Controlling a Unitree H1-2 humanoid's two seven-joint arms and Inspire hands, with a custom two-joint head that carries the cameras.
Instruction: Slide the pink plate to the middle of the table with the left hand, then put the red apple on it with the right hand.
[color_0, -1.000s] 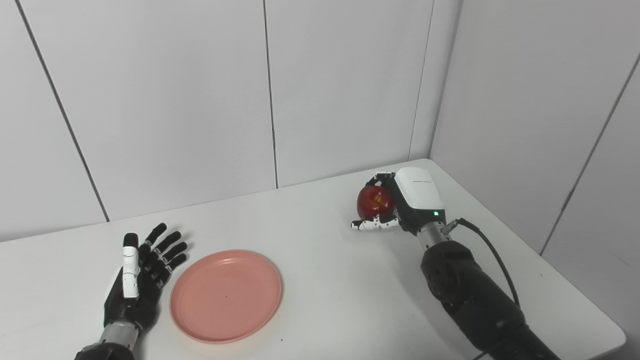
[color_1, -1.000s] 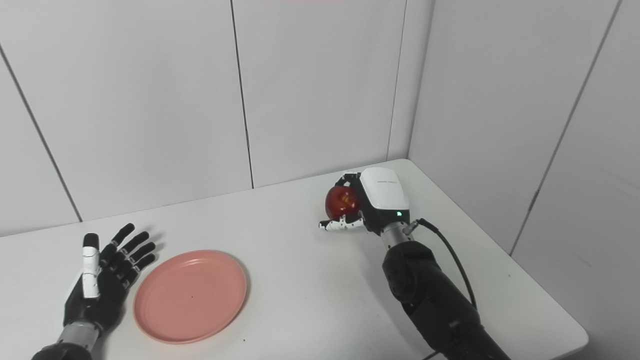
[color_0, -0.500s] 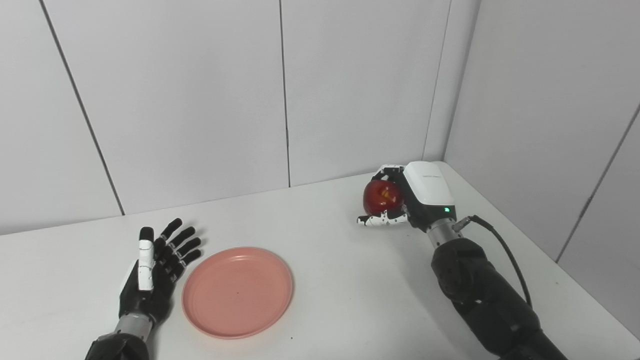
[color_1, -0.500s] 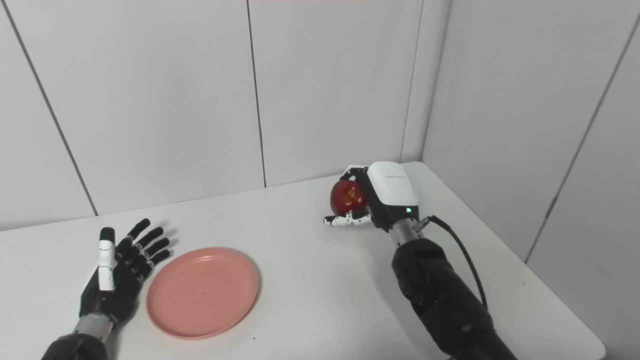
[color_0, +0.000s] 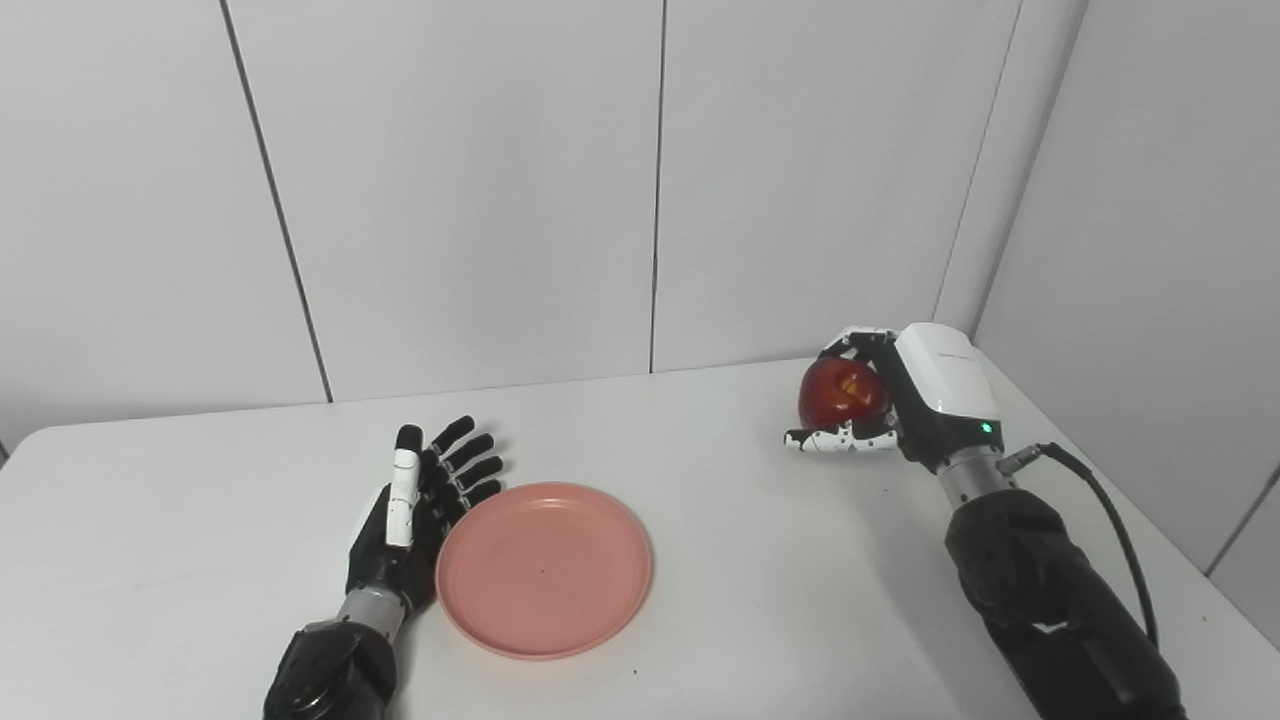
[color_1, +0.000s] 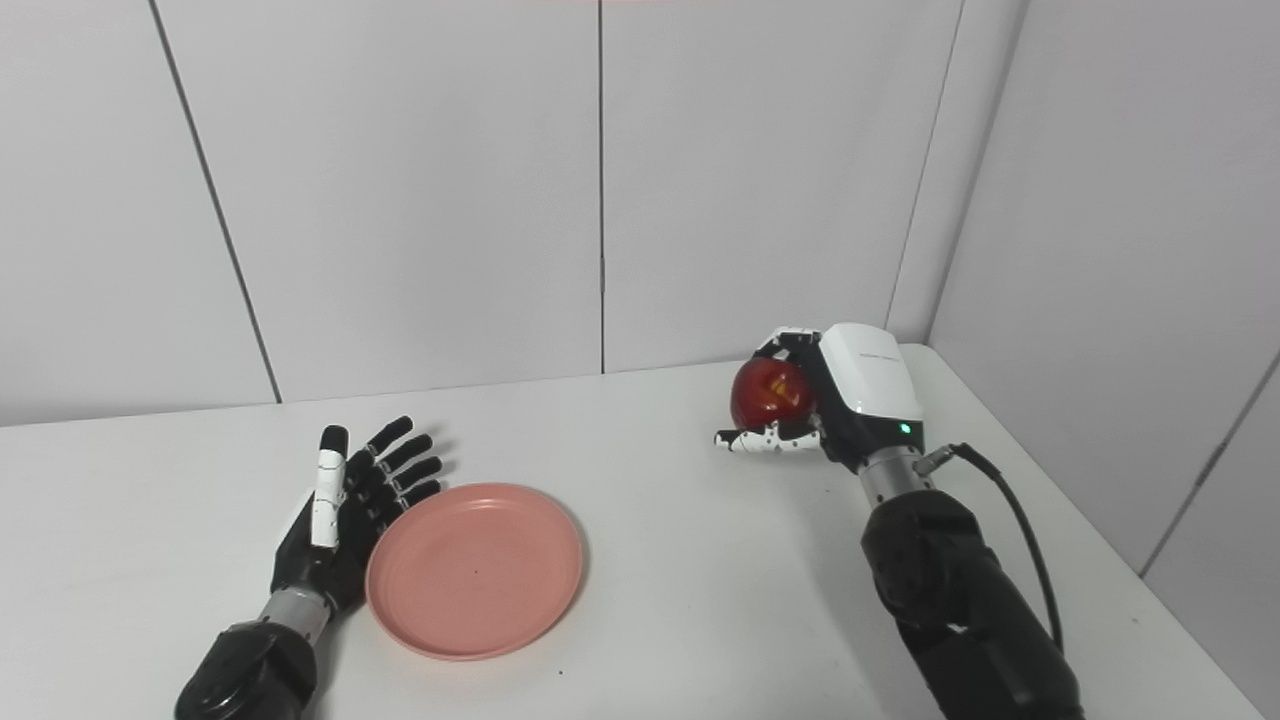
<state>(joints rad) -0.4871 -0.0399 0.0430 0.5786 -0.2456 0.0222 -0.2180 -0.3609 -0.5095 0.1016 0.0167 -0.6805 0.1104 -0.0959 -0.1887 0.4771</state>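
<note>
Plate still in its place on the table, apple held aloft.
The camera view has swung left since a second ago; on the white table (color_0: 760, 560) the pink plate (color_0: 544, 568) now touches the left robot hand (color_0: 415, 510), fingers spread flat and empty. The right robot hand (color_0: 900, 405) stays wrapped around the red apple (color_0: 840, 392), off the table, far right.

A white table (color_0: 760, 560) fills the lower frame. Pale wall panels (color_0: 460, 180) with dark vertical seams rise behind, meeting in a corner at upper right.
</note>
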